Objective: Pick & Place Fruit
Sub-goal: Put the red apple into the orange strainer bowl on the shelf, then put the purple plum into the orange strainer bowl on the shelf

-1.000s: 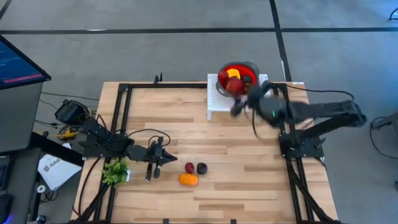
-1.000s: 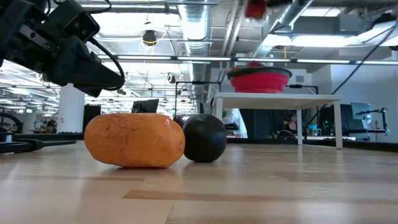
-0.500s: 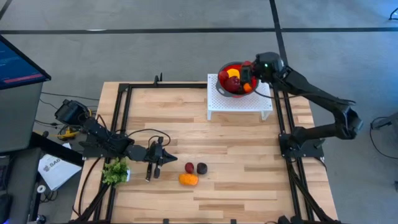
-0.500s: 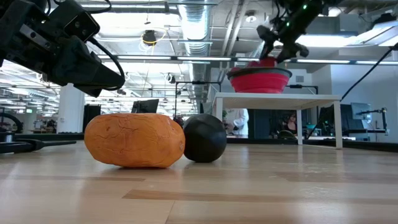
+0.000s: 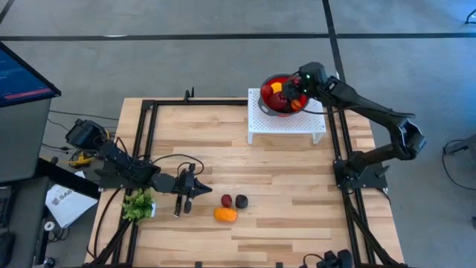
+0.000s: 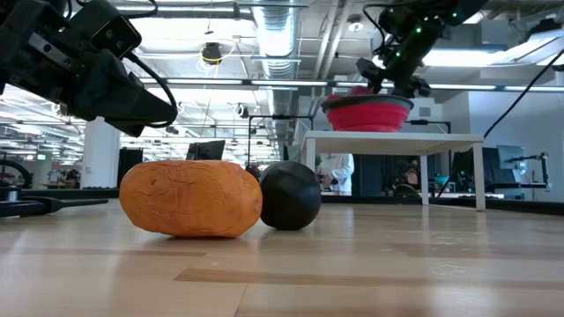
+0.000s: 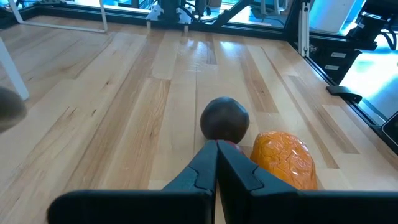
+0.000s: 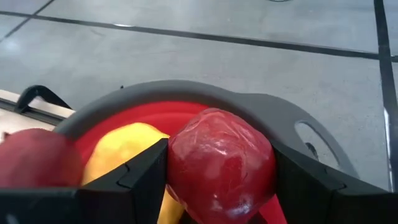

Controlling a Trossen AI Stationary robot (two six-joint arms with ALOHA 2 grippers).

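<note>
My right gripper [image 5: 294,95] hangs over the red bowl [image 5: 269,80] at the table's far right, shut on a red fruit [image 8: 221,165]. Inside the bowl lie a yellow fruit [image 8: 121,152] and another red one [image 8: 34,165]. The bowl stands on a white perforated stand [image 5: 286,123]. Near the front, a small red fruit [image 5: 226,200], a dark round fruit [image 5: 242,201] and an orange fruit [image 5: 225,214] rest on the wood. My left gripper [image 5: 202,190] sits shut and low just left of them, touching nothing. My right gripper pinches the red fruit's two opposite sides [image 8: 177,168] between its two fingers [image 8: 146,180]. The fingers slant down from the table's right side. The fruit hangs lifted over the bowl's inside, above the yellow piece.
A leafy green bunch [image 5: 138,205] lies at the front left beside my left arm. Black frame rails [image 5: 149,126] run along the table's left and right sides. Bare wood [image 5: 290,186] stretches between the stand and the three fruits.
My right gripper has swung with the red fruit from in front of the stand's right end toward the table's far edge, sinking over the bowl and turning as it went. In the last half second it has only crept a little to the left.
</note>
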